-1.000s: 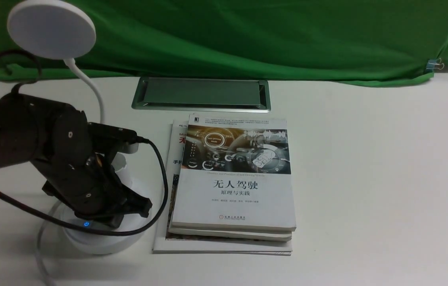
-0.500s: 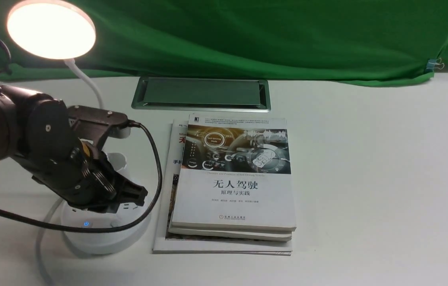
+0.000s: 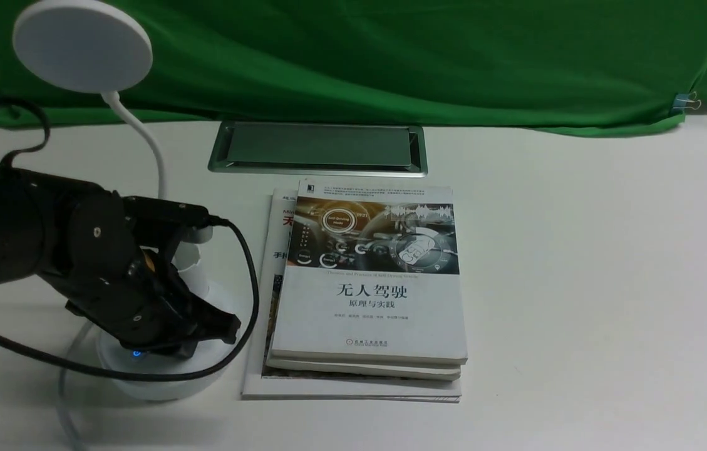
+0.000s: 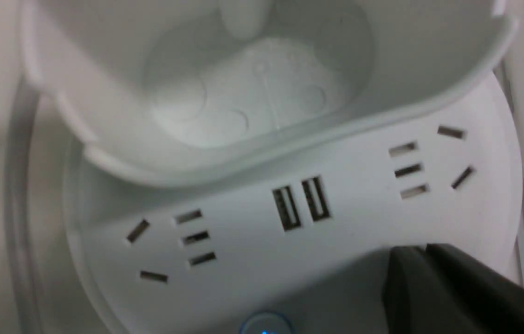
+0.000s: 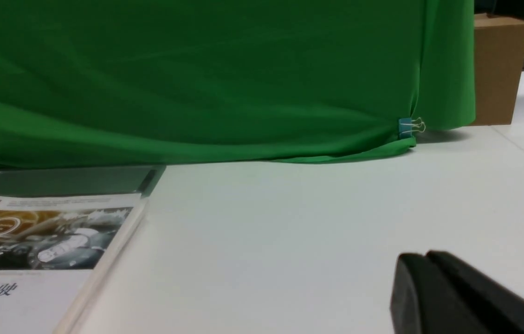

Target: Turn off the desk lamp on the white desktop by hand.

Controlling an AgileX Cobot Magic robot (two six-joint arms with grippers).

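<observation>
The desk lamp stands at the left of the white desktop (image 3: 578,282). Its round disc head (image 3: 82,45) is dark. The thin neck (image 3: 146,141) curves down to the cup holder (image 3: 193,269) and the round base (image 3: 159,379). A small blue light (image 3: 136,353) glows on the base. My left gripper (image 3: 230,327) is shut and sits low on the top of the base. In the left wrist view its shut tips (image 4: 422,253) lie beside the sockets (image 4: 410,169) and a blue-lit button (image 4: 264,325). My right gripper (image 5: 422,260) is shut and empty over bare desktop.
A stack of books (image 3: 369,282) lies just right of the lamp base. The silver-framed cable hatch (image 3: 317,148) is behind the books. A green cloth (image 3: 391,56) hangs at the back. The lamp's white cable (image 3: 65,388) and my arm's black cable (image 3: 247,275) loop around the base.
Half a second ago the lamp head was lit and my left gripper was raised off the base. Now the head is dark and the gripper is down on the base, as one second ago.
</observation>
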